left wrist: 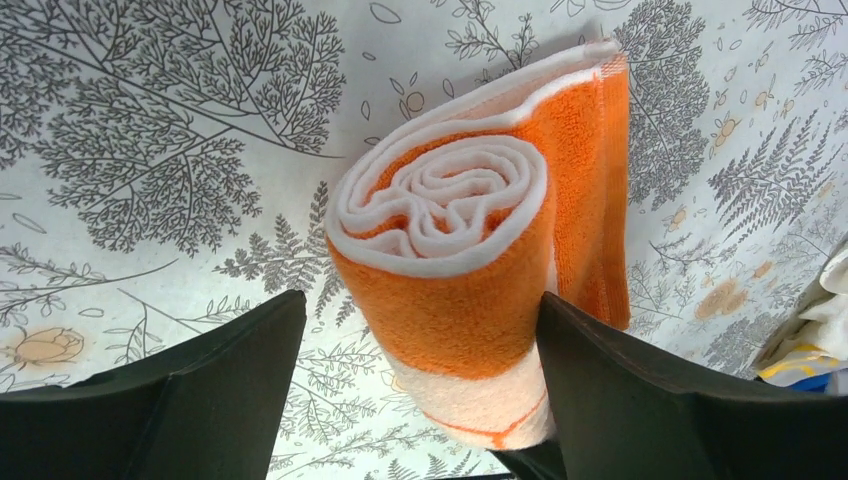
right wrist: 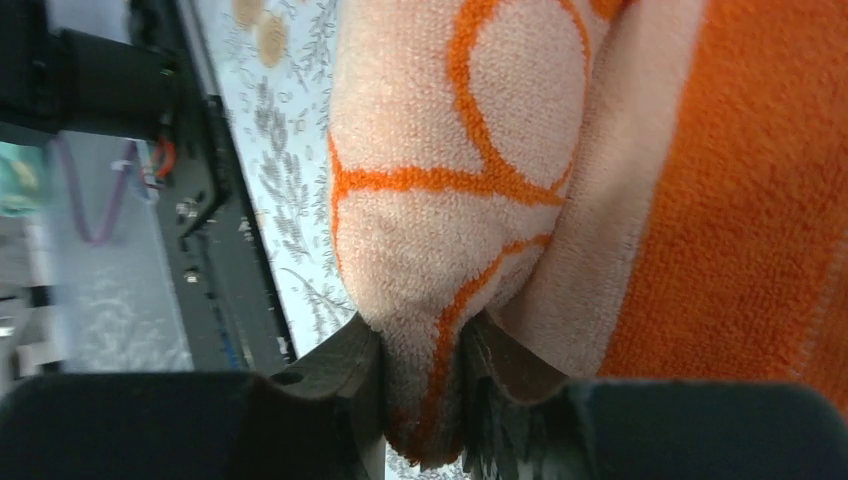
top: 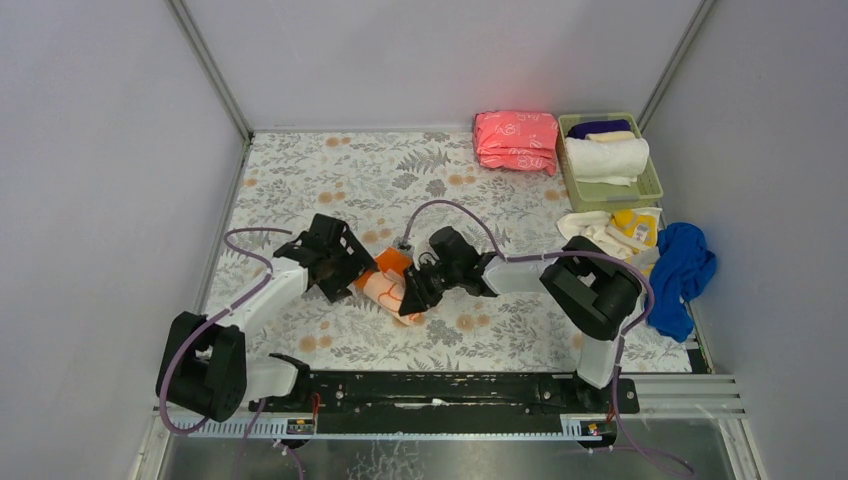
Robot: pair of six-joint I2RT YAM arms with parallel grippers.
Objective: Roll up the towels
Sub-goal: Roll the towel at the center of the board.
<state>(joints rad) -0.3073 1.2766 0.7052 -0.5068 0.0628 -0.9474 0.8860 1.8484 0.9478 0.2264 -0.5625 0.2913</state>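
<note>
Rolling in progress, one towel near completion. The orange towel (top: 388, 285) lies at the middle of the table (top: 300, 180), between the two arms, and is wound into a tight roll. The left wrist view shows the spiral of white and orange layers at its end (left wrist: 450, 250).

The left pincer (top: 360, 274) stands open and straddles that end of the roll. One finger (left wrist: 640, 400) lies against the side of the cloth and the other (left wrist: 200, 400) stands clear, so this arm frames the roll rather than clamps it.

The right pincer (top: 412, 296) is closed on the opposite end, where a fold of the patterned cloth (right wrist: 460, 150) is pinched between its jaws. This grip probably keeps the roll from unwinding or sliding while the left side is free.

Towels awaiting their turn lie crumpled at the right edge of the table: a blue towel (top: 685, 270), a yellow towel (top: 637, 225) and cream towels (top: 590, 228). A rolled white towel (top: 607, 157) lies in the green basket (top: 612, 196) at the far right, which suggests where finished rolls go. The folded pink stack (top: 517, 142) sits just beside the basket.
</note>
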